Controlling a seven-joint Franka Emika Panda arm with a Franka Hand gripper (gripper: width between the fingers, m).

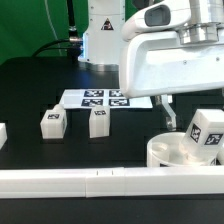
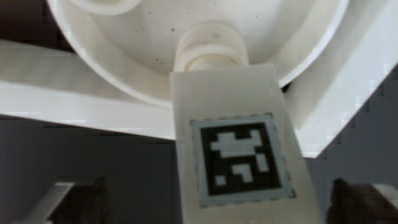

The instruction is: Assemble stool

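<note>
Two loose stool parts are standing apart on the black worktop in the exterior view: a left leg and a middle leg, the latter sitting just in front of the marker board. A round seat is lying at the exterior view's right, close behind the long white border rail. A third leg is rising tilted out of the seat, its tag facing the camera. The white arm is hanging directly above this group.

One close look is coming from the wrist view. The third leg is filling the middle, tag upward, its rounded end reaching into the seat; whether it is lodged in a socket cannot be told. The end effector is standing wide, its fingers flanking the leg on both sides with a gap on each, gripping nothing.
</note>
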